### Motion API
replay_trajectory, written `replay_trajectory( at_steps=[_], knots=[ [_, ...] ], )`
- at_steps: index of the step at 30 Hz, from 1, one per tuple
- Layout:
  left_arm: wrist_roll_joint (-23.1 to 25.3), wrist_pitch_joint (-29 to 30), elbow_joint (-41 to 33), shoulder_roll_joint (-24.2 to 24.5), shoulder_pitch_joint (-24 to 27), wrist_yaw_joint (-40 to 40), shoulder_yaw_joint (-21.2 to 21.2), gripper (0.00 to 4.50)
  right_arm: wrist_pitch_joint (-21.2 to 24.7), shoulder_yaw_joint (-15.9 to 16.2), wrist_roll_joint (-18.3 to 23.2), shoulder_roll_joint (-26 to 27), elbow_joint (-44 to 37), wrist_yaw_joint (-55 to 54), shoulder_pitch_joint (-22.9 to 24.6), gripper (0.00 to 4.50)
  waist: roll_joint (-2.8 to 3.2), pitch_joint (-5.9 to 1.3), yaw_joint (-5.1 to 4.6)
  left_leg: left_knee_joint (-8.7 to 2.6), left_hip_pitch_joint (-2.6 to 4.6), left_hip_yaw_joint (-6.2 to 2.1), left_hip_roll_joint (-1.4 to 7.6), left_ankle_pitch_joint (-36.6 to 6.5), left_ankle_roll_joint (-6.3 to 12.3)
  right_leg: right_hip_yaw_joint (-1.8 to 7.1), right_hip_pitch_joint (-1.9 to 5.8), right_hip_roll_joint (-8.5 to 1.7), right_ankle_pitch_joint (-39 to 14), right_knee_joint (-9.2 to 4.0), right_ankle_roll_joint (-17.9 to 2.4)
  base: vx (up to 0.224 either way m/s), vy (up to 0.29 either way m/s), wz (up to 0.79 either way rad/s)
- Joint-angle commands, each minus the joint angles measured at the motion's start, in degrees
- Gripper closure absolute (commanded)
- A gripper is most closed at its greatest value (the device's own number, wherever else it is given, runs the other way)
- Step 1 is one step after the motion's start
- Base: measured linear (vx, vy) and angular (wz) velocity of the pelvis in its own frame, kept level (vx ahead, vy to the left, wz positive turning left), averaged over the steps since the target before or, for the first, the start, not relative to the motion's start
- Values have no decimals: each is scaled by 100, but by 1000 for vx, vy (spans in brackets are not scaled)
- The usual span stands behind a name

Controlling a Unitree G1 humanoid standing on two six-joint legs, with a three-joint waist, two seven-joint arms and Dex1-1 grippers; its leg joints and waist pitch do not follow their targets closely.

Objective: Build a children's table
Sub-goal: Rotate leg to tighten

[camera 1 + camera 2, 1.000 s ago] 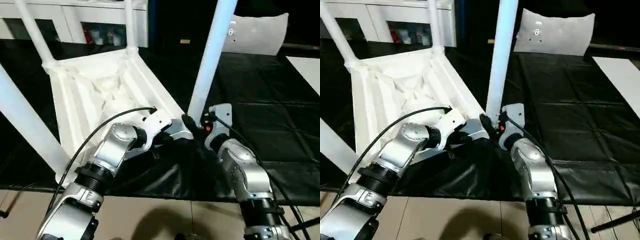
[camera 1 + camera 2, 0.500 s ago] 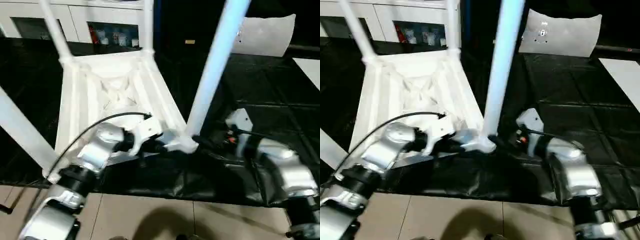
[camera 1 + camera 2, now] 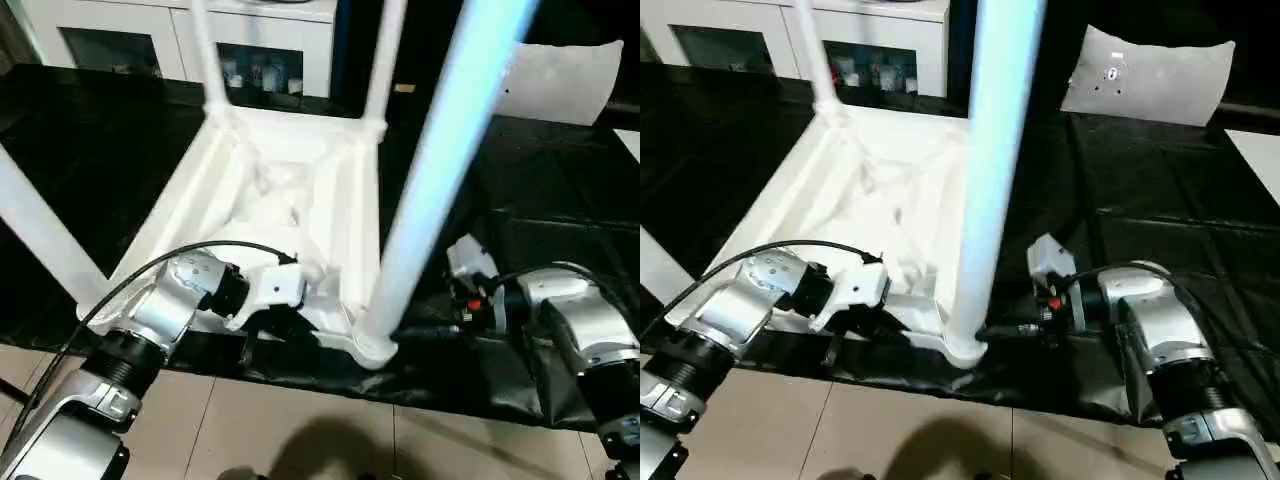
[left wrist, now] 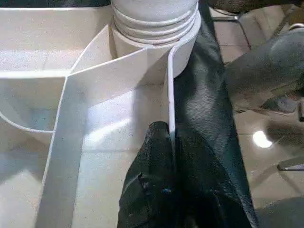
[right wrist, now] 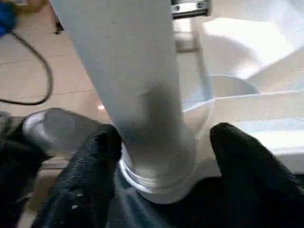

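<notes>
The children's table [image 3: 290, 190] lies upside down on a black mat, its ribbed underside facing up and white legs standing in the corner sockets. The near leg [image 3: 440, 170] rises from the corner closest to me. My left gripper [image 4: 167, 138] is shut on the thin rim wall of the table top, just beside that corner socket. From the other side, my right gripper [image 5: 161, 137] straddles the base of the near leg. One of its fingers [image 5: 97, 152] touches the leg. The other sits slightly apart from it, so the jaws are open.
The black mat [image 3: 560, 200] ends just in front of the near corner, with tiled floor [image 3: 300, 430] below it. A white cabinet [image 3: 250, 40] stands at the back. A curved white panel is at the back right, and a flat white board [image 3: 1260, 150] at the right edge.
The view has swung. The table has turned relative to the cabinet, and its near corner now sits at the mat's front edge. My left gripper keeps its hold on the rim and my right stays at the leg's base.
</notes>
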Motion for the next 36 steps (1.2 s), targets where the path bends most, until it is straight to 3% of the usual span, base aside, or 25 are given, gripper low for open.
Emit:
replay_trajectory(
  at_steps=[1,4,9,18,21,23,25,26,27,29,30,33,35,36],
  knots=[
    [85,-167,70,-56,-92,-317,-349,450,-54,102,90,10,84,200,-158,167,-65,-375,-28,-382,31,-135,421,-499,618,409,337,-476,-1213,-286,-1339,0,0,0],
    [76,-180,67,-75,-109,-348,-365,450,-67,159,101,87,98,277,-175,187,-59,-368,-18,-387,27,-139,420,-544,572,409,336,-483,-1399,-300,-1279,0,0,0],
    [81,-212,65,-92,-103,-408,-376,450,-57,209,140,175,86,421,-169,240,-57,-374,1,-387,37,-139,432,-407,580,410,327,-470,-1131,-263,-1328,0,0,0],
    [64,-172,135,-64,-96,-384,-353,450,158,446,396,79,-96,483,-66,249,-61,-352,16,-402,38,-143,426,-557,527,410,330,-478,-1477,-310,-1202,0,0,0],
    [37,115,104,-119,-65,-165,-236,450,391,322,429,146,-267,483,98,249,-63,-354,16,-400,34,-144,428,-504,526,412,328,-472,-1376,-292,-1222,0,0,0],
    [-97,653,63,-327,-50,252,-1,450,616,166,495,336,-491,79,315,249,-68,-349,28,-402,34,-141,427,-513,524,413,327,-479,-1400,-302,-1229,0,0,0],
    [-147,937,41,-474,-51,569,139,450,847,117,486,492,-618,-429,431,249,-29,-324,21,-418,35,-146,433,-614,458,409,316,-478,-1563,-338,-1205,0,0,0],
    [-169,1175,-19,-635,-40,895,245,450,898,106,379,722,-719,-1091,565,249,-55,-322,3,-429,34,-158,418,-741,378,405,330,-492,-1850,-377,-1093,0,0,0],
    [-169,1175,-19,-635,-40,895,245,450,898,106,379,722,-719,-1091,565,249,-52,-298,-27,-445,38,-172,400,-886,294,394,316,-499,-2270,-441,-936,0,0,0],
    [-177,1423,-71,-894,-43,1346,357,450,919,-5,187,1152,-689,-2094,680,249,-61,-259,-107,-460,49,-197,368,-1133,166,367,303,-515,-2985,-547,-696,0,0,0],
    [-156,1522,-101,-1029,-38,1554,387,450,894,-84,105,1380,-645,-2539,708,249,-83,-247,-185,-467,-5,-235,344,-1240,116,334,344,-523,-3387,-575,-501,0,0,0],
    [-100,1799,-184,-1342,-37,2021,437,450,910,-267,-124,1905,-600,-3456,761,252,-62,-229,-360,-450,43,-262,297,-1519,63,277,281,-506,-3945,-713,-189,0,0,0],
    [-55,1966,-222,-1501,-56,2288,489,450,964,-332,-272,2136,-619,-3887,784,252,-65,-205,-429,-439,57,-275,271,-1654,83,243,248,-492,-4166,-763,-79,0,0,0],
    [-40,2030,-215,-1597,-76,2446,526,450,962,-365,-337,2273,-583,-4152,771,252,-39,-203,-437,-434,78,-283,258,-1691,102,229,239,-495,-4264,-791,-9,0,0,0]
  ],
)
